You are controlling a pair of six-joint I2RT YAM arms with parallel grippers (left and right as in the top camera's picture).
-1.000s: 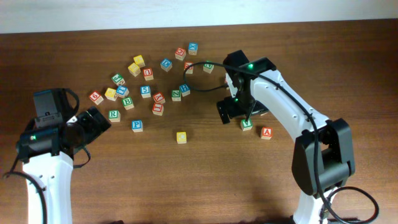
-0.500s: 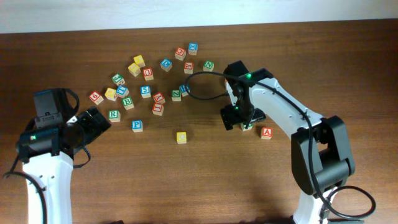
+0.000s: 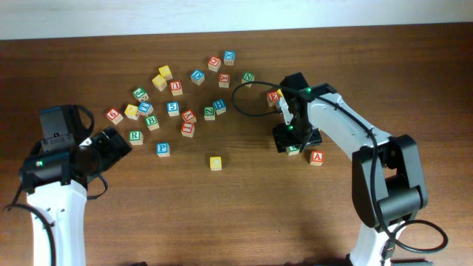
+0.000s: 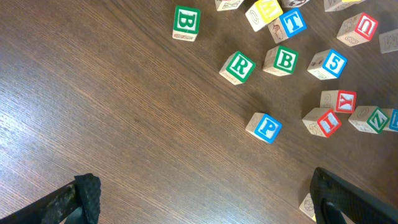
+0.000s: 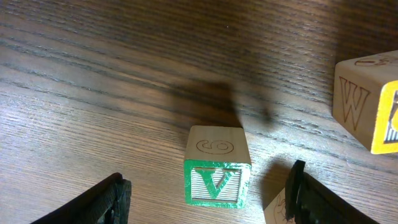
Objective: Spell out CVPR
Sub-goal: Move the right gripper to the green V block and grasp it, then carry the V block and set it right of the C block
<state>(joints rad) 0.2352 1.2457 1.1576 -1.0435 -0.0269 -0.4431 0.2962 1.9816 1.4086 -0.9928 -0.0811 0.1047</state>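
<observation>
The green V cube [image 5: 217, 168] stands on the table between the fingers of my right gripper [image 5: 208, 196]. The jaws are open, with a gap on each side of the cube. From overhead the right gripper [image 3: 293, 139] covers most of the V cube [image 3: 294, 151]. The yellow C cube [image 3: 215, 163] sits alone at mid-table. The blue P cube [image 3: 162, 149] [image 4: 264, 127] and the green R cube [image 3: 135, 136] [image 4: 237, 66] lie near my left gripper [image 3: 111, 144] [image 4: 202, 196], which is wide open over bare wood.
A red A cube [image 3: 316, 157] lies just right of the V cube, and a red E cube [image 3: 274, 96] behind it. A yellow-edged W cube [image 5: 367, 102] is close on the right. Several loose cubes [image 3: 177, 89] are scattered at the back left.
My right gripper has moved right and toward the front until it straddles the V cube, and its jaws have narrowed. The E cube it covered now shows. The left arm has stayed still.
</observation>
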